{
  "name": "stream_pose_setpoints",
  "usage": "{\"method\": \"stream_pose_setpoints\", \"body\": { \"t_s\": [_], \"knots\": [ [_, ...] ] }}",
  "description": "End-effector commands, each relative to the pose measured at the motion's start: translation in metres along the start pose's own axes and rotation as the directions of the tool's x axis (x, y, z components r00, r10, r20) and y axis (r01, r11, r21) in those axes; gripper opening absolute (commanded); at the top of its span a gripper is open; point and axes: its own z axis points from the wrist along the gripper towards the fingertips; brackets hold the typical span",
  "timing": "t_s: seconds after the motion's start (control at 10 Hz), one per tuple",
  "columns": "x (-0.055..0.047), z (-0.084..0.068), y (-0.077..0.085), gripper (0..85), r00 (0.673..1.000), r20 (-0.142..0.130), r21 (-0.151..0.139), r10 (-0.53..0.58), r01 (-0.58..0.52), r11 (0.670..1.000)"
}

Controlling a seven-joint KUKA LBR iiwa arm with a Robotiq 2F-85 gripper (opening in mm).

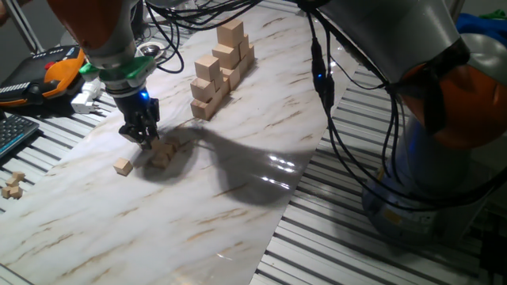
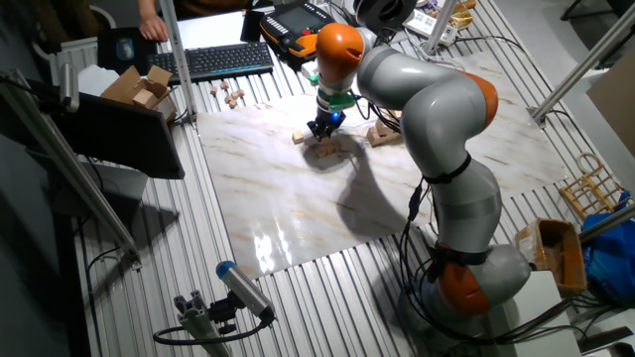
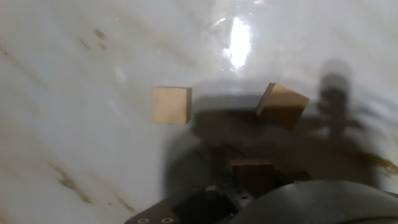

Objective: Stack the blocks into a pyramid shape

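Fingers point(image 1: 145, 139) low over blocks point(image 1: 162, 153); aperture unclear (small cube point(image 3: 252, 174) seemingly between them); touching table point(image 1: 238, 198) unclear.

A staircase stack of larger cubes point(image 1: 223, 70) is standing at the upper middle of the table point(image 1: 238, 198). A keyboard point(image 2: 216, 60) is lying at the upper left beside an open cardboard box point(image 2: 139, 88). An orange-black pendant point(image 1: 49, 73) is resting at the left edge.

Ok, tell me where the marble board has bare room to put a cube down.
Bare marble lies across the near half of the board, below the lone small cube. It is crowded around the gripper and the small cube cluster, and by the tall stack of larger cubes.
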Motion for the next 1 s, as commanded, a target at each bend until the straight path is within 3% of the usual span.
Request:
{"method": "stream_pose_setpoints", "body": {
  "t_s": [0.0, 0.2, 0.4, 0.5, 0.7, 0.9],
  "knots": [
    [0.0, 0.0, 0.0, 0.0, 1.0, -0.005, 0.029, 0.004, -0.004, 1.0],
    [0.0, 0.0, 0.0, 0.0, 0.999, -0.009, 0.042, -0.033, 0.033, 0.999],
    [0.0, 0.0, 0.0, 0.0, 1.0, -0.012, 0.017, -0.022, 0.022, 1.0],
    [0.013, -0.01, 0.001, 0.0, 1.0, -0.022, 0.024, -0.01, 0.011, 1.0],
    [0.032, -0.012, 0.004, 0.0, 1.0, -0.014, 0.033, 0.012, -0.012, 0.999],
    [0.035, -0.003, 0.008, 0.0, 1.0, -0.001, 0.026, 0.017, -0.017, 1.0]
  ]
}}
